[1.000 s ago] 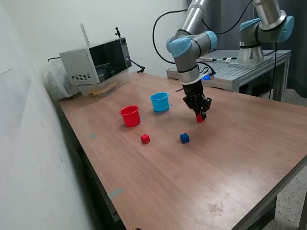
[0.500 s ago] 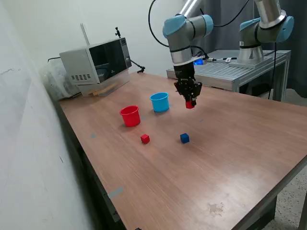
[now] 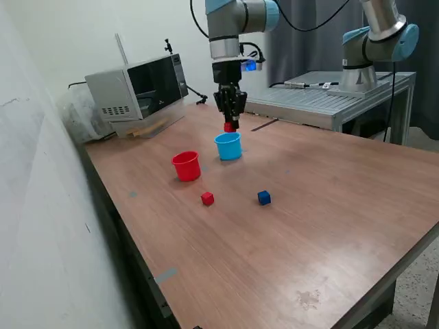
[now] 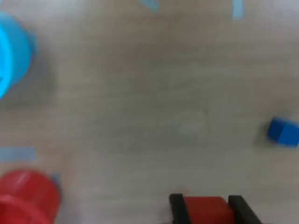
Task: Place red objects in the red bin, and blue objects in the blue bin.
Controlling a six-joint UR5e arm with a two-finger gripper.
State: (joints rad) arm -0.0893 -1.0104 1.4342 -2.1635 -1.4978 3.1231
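Observation:
My gripper (image 3: 230,126) hangs in the air high above the table, in front of the blue bin (image 3: 228,146), shut on a red cube (image 3: 230,127). The wrist view shows that red cube (image 4: 208,210) squeezed between my two black fingers (image 4: 176,207). The red bin (image 3: 186,166) stands to the exterior view's left of the blue bin. A second red cube (image 3: 207,199) and a dark blue cube (image 3: 264,198) lie on the wooden table (image 3: 329,205) in front of the bins. In the wrist view the blue bin (image 4: 11,53), the red bin (image 4: 28,196) and the blue cube (image 4: 283,131) all appear, blurred.
A grey microwave-like box (image 3: 137,86) sits at the table's back corner on the exterior view's left. A second arm (image 3: 374,41) is mounted on a metal bench (image 3: 329,103) behind the table. A wall runs along the exterior view's left.
My gripper has risen off the table with the red cube and swung towards the exterior view's left, from beside the blue cube's area to above the table in front of the blue bin.

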